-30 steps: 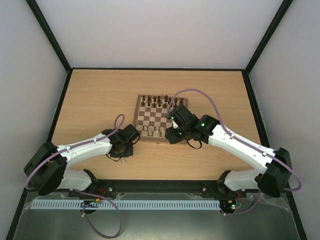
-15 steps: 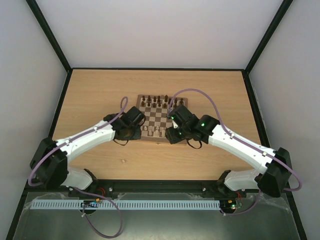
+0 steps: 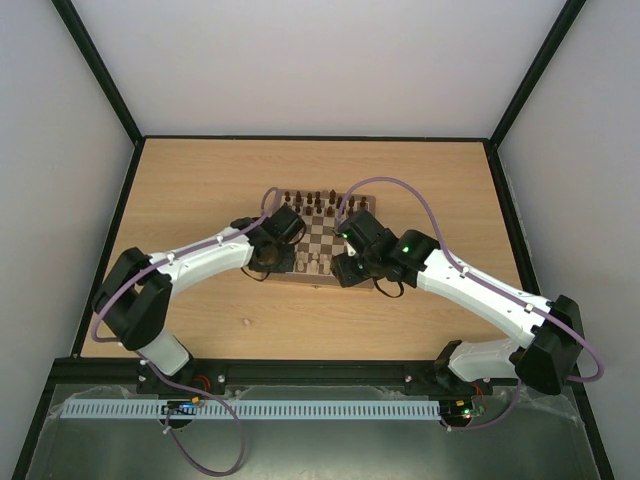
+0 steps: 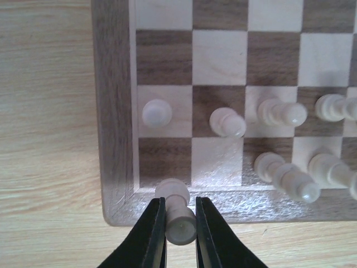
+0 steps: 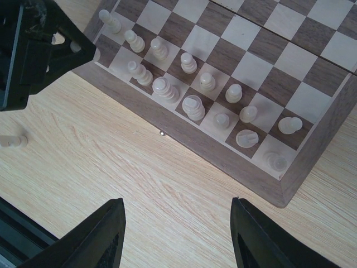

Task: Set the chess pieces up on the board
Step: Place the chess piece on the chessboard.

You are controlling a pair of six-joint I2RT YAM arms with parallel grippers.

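Light-wood desk (image 3: 190, 190), pale enclosure walls, black corner posts. The chessboard (image 4: 114, 111) sits mid-desk, with dark pieces (image 3: 310, 200) along its far ranks. Pale chess pieces (image 4: 279, 111) stand in the two near rows. The near-left corner square (image 4: 164, 167) is vacant.

One held piece (image 4: 181, 226), type not determinable, is clamped in the narrow grip of the left tool (image 4: 179, 201). It leans, with its base at the line between the frame and that vacant square. The right tool (image 5: 178, 234) hangs spread wide and empty above bare desk, just off the board's near edge. One stray piece (image 5: 11, 140) lies on its side on the desk, apart from the board.

Risks, as judged:
- Released at this lean, the held piece could topple, or settle on the frame rather than the square.
- The fingers (image 4: 153, 234) work near the nearest pawn (image 4: 157, 113), and a sideways drift could knock it over.
- Both arms crowd the same board edge, so contact between them is possible.

Markings: no brand, label or writing is legible in any view.
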